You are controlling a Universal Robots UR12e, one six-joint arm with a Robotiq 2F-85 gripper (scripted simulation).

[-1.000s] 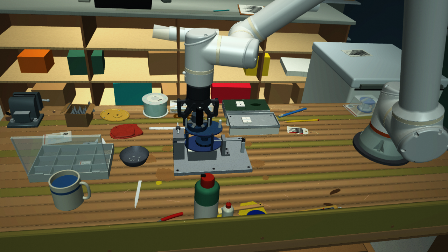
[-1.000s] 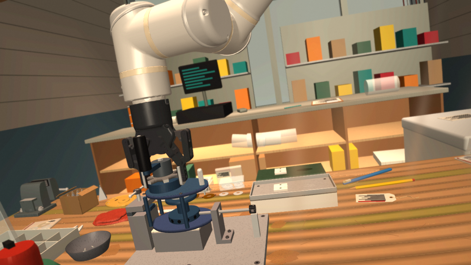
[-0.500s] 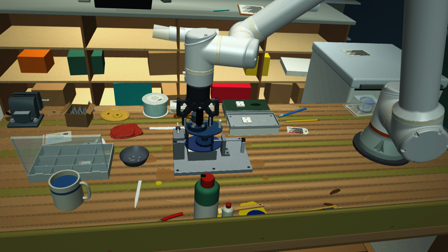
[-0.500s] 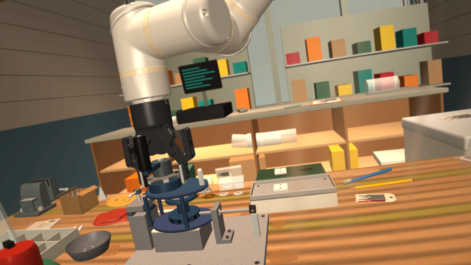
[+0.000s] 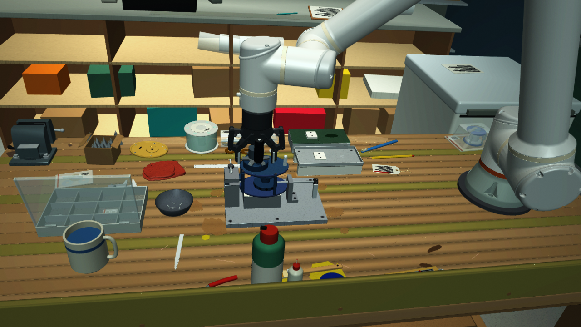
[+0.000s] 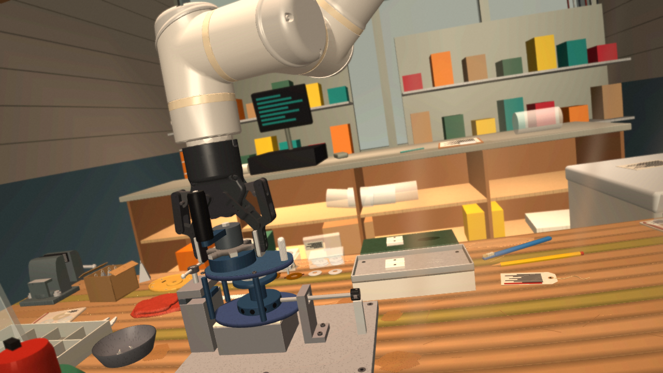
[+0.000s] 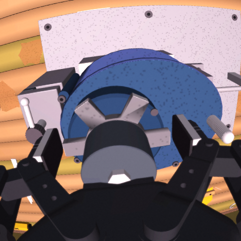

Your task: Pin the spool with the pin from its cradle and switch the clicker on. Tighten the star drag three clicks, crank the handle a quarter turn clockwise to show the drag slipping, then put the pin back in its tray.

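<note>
The grey star drag [image 7: 117,122] sits on top of the blue reel [image 5: 262,175], under a dark round cap [image 6: 228,236]. My gripper [image 7: 117,137] stands straight over the star drag, open and empty, with one finger on each side of it. The thin pin [image 6: 320,297] runs level from the reel's hub through a grey bracket, its black knob at the right end. The ribbed white handle [image 7: 220,128] stands on the reel's top plate to the right. The clicker lever [image 7: 28,112], with its white ball end, sits on the grey block at the reel's left.
The grey base plate [image 5: 276,211] carries the reel on the wooden bench. A grey lidded box [image 5: 327,159] lies just behind and right. A dark bowl [image 5: 174,202] and a compartment tray [image 5: 87,207] lie left. A green bottle [image 5: 267,254] stands in front.
</note>
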